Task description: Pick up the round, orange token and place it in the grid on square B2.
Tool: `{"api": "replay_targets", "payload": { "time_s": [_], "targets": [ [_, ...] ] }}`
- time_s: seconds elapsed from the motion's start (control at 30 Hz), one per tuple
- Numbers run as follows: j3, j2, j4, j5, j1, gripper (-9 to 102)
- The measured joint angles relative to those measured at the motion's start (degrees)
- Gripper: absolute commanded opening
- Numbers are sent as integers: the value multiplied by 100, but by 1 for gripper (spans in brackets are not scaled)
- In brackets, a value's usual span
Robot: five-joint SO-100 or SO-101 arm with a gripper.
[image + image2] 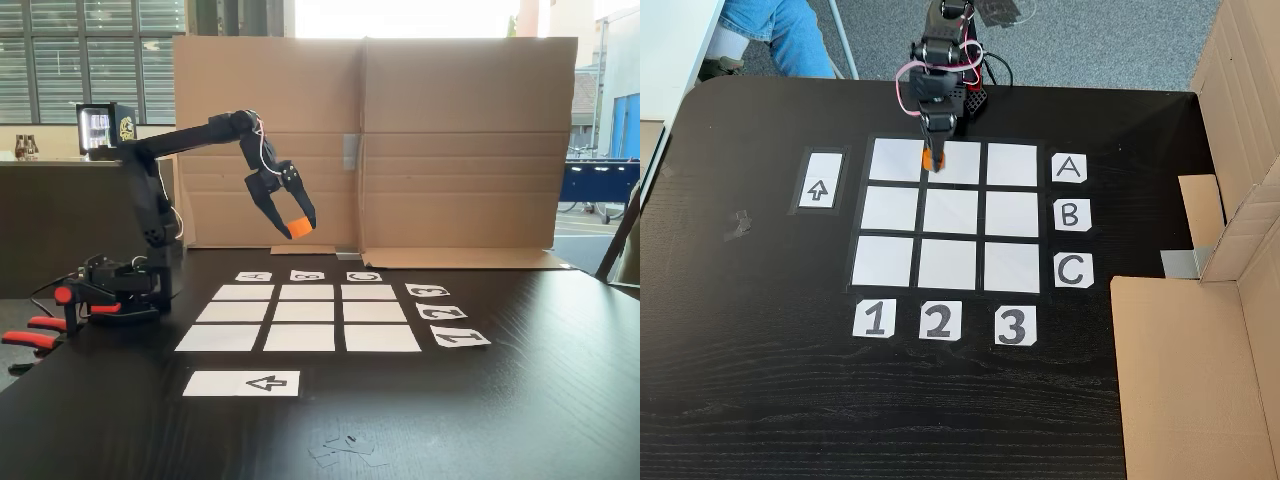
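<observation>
My gripper (pixel 298 229) is shut on the orange token (pixel 300 226) and holds it in the air, well above the table and behind the grid (pixel 243 312) in a fixed view. Seen from above in a fixed view, the gripper (pixel 934 156) and token (pixel 930 161) hang over the line between the top-left and top-middle cells of the grid (pixel 888 213), in row A. Square B2 (pixel 305 311) (pixel 952 213) lies bare, one row further from the arm's base.
Label cards A (pixel 1068 168), B (pixel 1070 214), C (pixel 1072 270) and 1 (pixel 873 320), 2 (pixel 939 321), 3 (pixel 1012 325) edge the grid. An arrow card (pixel 242 383) (pixel 818 190) lies apart. A cardboard wall (pixel 460 140) stands behind. Red clamps (pixel 30 338) hold the base. A person's legs (pixel 775 30) are beside the table.
</observation>
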Motion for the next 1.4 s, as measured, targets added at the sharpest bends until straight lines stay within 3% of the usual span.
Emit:
{"api": "replay_targets", "payload": {
  "time_s": [0.53,1.4],
  "targets": [
    [79,-1854,-202,738,-193,0],
    [-466,-3226,-677,932,-563,0]
  ]
}}
